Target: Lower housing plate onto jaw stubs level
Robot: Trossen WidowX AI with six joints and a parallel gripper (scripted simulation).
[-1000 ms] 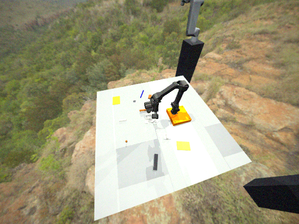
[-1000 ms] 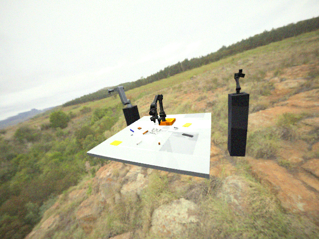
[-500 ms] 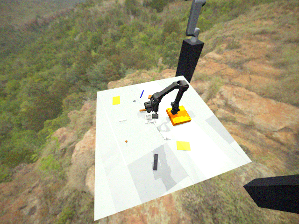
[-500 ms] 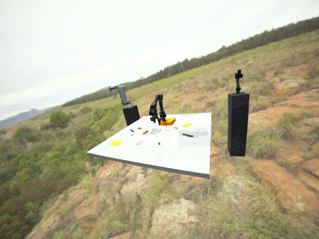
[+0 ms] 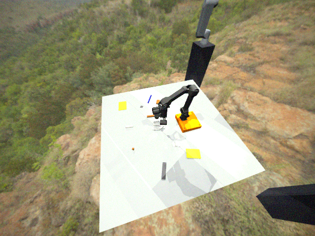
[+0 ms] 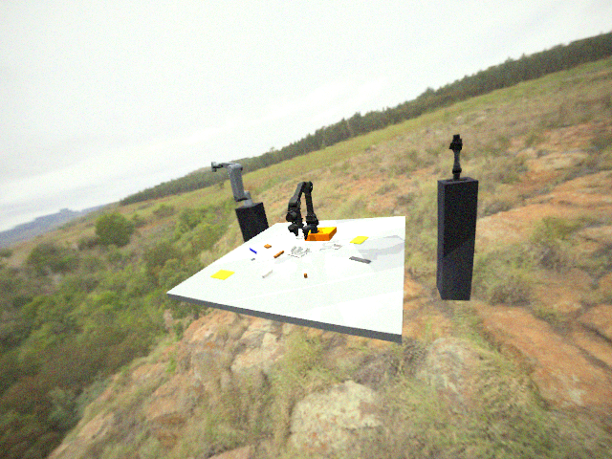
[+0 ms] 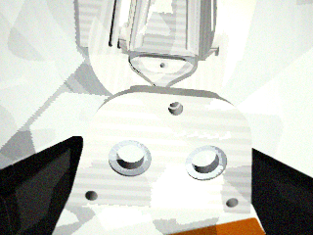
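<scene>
My gripper (image 7: 162, 149) is shut on the white housing plate (image 7: 166, 132), with one black finger at each side edge. The plate has a rounded far edge, two large grey-rimmed holes and three small holes. It hides what lies directly below it. The white gripper assembly (image 7: 163, 29) (image 5: 158, 126) (image 6: 297, 251) lies just beyond the plate's rounded edge in the wrist view, with a pointed end showing a small hole. The jaw stubs and pins cannot be told apart. The height of the plate above the assembly cannot be judged.
An orange block (image 5: 191, 123) (image 6: 322, 233) is at the arm's base. An orange bar (image 5: 150, 116) (image 6: 278, 254) lies near my hand. A white bar (image 5: 129, 126), a dark bar (image 5: 163, 170), a blue bar (image 5: 149, 99) and yellow squares (image 5: 122, 105) (image 5: 193, 153) lie around the table.
</scene>
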